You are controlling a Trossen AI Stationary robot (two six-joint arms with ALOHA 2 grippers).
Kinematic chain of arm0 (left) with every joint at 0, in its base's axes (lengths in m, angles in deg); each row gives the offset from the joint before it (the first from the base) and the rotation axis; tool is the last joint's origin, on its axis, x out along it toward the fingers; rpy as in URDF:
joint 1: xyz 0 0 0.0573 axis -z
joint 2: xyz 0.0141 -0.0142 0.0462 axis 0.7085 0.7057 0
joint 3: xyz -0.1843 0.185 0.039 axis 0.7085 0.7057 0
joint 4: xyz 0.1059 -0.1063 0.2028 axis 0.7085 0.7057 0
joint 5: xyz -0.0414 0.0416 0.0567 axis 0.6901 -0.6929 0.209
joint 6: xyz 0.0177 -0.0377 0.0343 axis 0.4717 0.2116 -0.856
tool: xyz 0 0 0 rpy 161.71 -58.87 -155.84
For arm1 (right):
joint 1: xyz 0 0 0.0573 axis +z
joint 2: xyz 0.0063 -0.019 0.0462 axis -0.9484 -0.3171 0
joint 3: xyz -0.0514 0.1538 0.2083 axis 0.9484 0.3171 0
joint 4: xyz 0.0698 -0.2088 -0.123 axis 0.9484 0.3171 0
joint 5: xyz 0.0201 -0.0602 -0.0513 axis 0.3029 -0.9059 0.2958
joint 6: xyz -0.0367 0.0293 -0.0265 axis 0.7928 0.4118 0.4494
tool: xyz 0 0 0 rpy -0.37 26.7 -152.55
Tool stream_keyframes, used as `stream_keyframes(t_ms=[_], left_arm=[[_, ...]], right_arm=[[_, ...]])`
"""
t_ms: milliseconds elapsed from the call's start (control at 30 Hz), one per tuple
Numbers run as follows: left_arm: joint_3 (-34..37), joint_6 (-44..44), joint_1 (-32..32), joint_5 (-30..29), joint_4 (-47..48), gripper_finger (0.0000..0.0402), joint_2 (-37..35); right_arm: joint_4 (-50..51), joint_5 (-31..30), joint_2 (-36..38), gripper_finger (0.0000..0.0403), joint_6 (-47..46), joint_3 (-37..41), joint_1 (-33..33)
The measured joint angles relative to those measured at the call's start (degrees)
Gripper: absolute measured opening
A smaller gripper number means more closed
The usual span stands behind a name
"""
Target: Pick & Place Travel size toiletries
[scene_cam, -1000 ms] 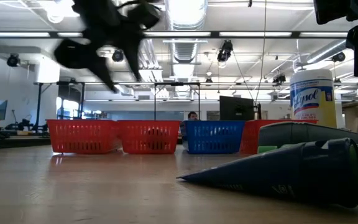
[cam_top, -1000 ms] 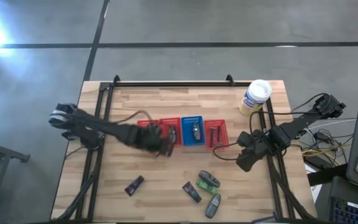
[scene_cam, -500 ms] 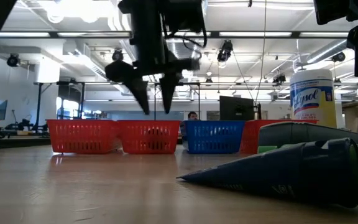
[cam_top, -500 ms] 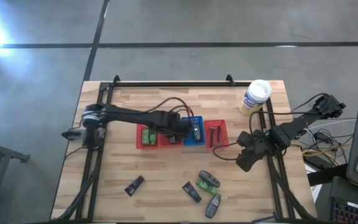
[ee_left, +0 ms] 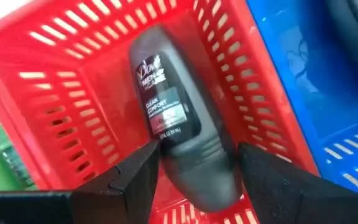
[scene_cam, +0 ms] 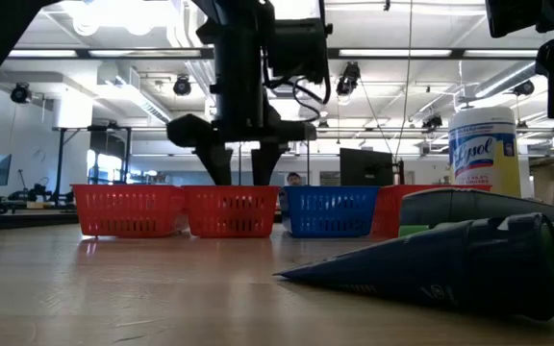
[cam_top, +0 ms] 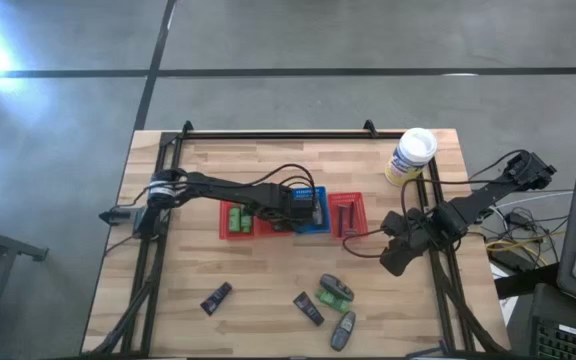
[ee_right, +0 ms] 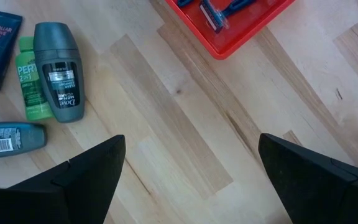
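Observation:
My left gripper (cam_top: 290, 212) hangs open, pointing down, over the second red basket (cam_top: 265, 228) from the left, its fingertips near rim height (scene_cam: 243, 173). A dark grey oval bottle (ee_left: 173, 118) lies flat on that basket's floor, its near end between the two fingers, which stand apart from it. More toiletries lie loose near the front edge: two black tubes (cam_top: 216, 297) (cam_top: 308, 308), a green tube with a grey bottle (cam_top: 335, 290), and another grey bottle (cam_top: 342, 330). My right gripper (cam_top: 398, 250) waits open above the table's right side.
Four baskets stand in a row: red with green tubes (cam_top: 236, 218), the second red, blue (cam_top: 311, 208) with a grey bottle, red (cam_top: 348, 213) with razors. A white canister (cam_top: 411, 155) stands at the far right corner. Bare wood lies between the baskets and the loose items.
My left gripper has swung toward the table's right and far side, from the near side of the left red baskets to above the second red basket. It has sunk toward the basket and tipped steeper downward. The loose toiletries have stayed where they were.

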Motion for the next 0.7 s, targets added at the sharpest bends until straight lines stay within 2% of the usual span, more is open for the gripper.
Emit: stream_keyframes(t_ms=[400, 700], left_arm=[[-0.2, -1.0, -0.3, -0.7, -0.6, 0.0221, 2.9], [-0.2, -4.6, -0.4, -3.5, -1.1, 0.0221, 3.4]], right_arm=[[0.0, -0.2, 0.0, 0.0366, 0.3, 0.1, 0.0], [0.0, -0.2, 0.0, 0.0366, 0.3, 0.2, 0.0]])
